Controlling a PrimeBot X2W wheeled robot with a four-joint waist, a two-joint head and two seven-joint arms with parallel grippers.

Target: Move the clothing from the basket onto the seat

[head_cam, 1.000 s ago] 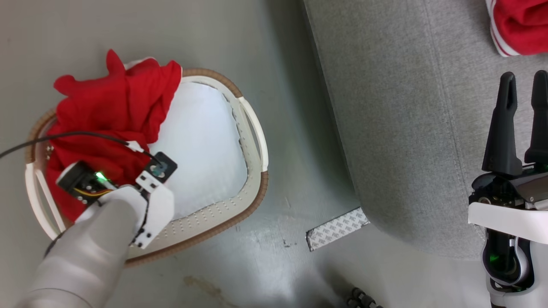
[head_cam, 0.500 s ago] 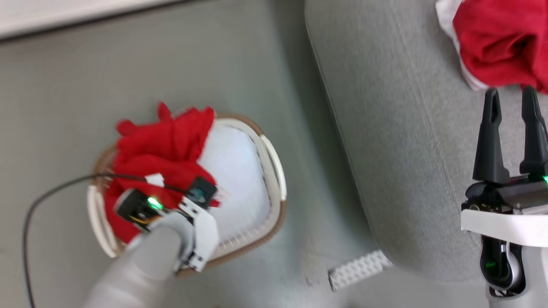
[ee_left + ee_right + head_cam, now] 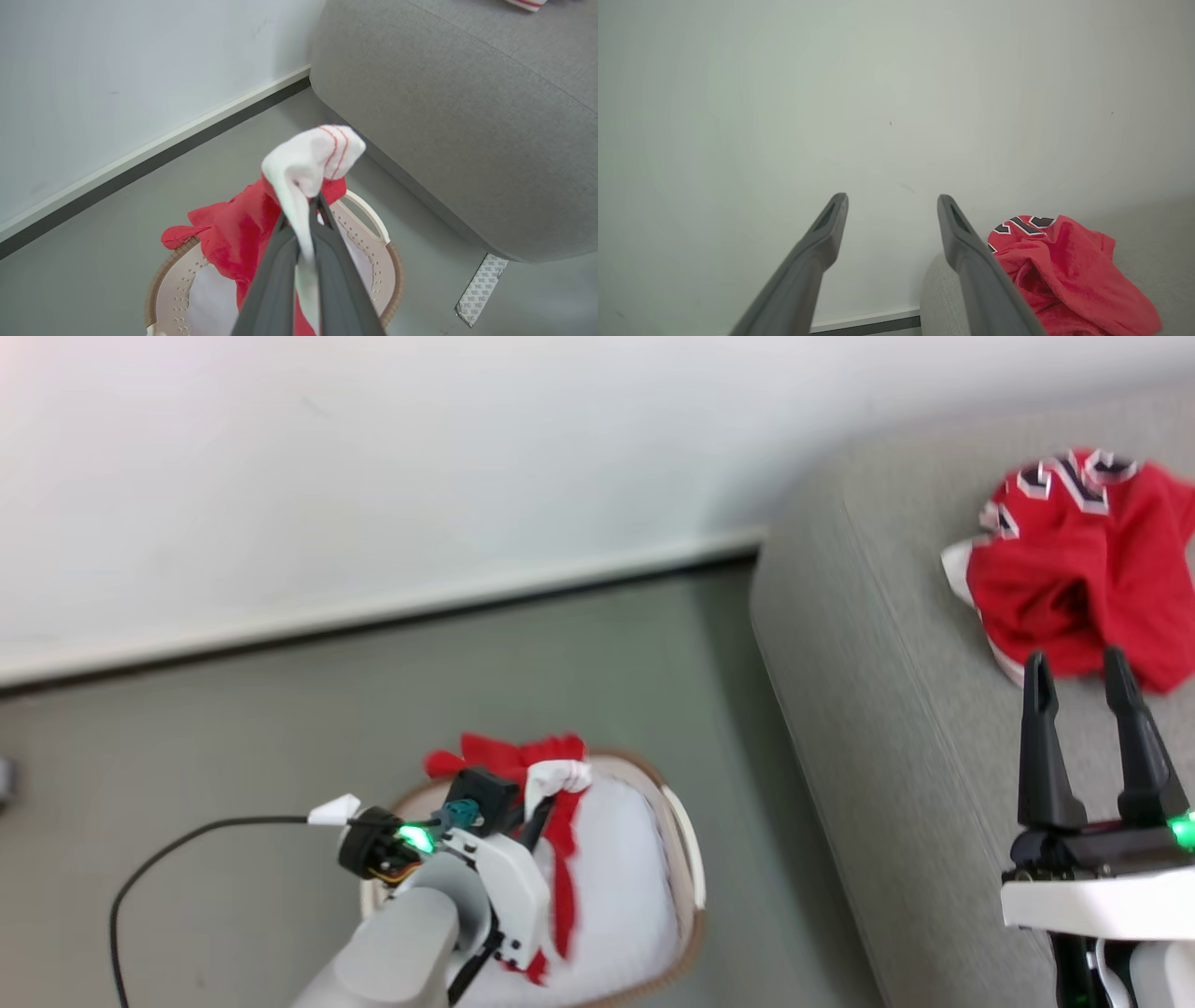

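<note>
**Head view.** Your left gripper (image 3: 541,807) is above the basket (image 3: 688,887), its jaws closed on a white-trimmed fold of the held jersey (image 3: 563,882). The red cloth hangs from that grip down into the basket, so the garment is raised but not yet clear of it. White bottom shows beside the hanging cloth, and I see no other garment there, though the arm covers part of the inside. A second jersey (image 3: 1083,588) already lies crumpled on the seat (image 3: 887,756), well apart from the basket. Your right gripper (image 3: 1074,658) is over the seat just short of that jersey, jaws spread wide and holding nothing.

**Left wrist view.** The fingers are pressed together with the white fold bunched above their tips. Red fabric trails behind them and drapes over the far rim of the basket. The seat's rounded corner is near, to the right, with bare floor (image 3: 420,196) between it and the basket.

**Right wrist view.** The jaws stand wide apart against the wall (image 3: 878,93), with nothing between them. The second jersey rests on the seat beside the right-hand finger.

**Finding.** One garment is delivered and one is in hand over the basket. The lift clear, the carry across and the release on the seat are left to do, so I judge the task past its midpoint.
</note>
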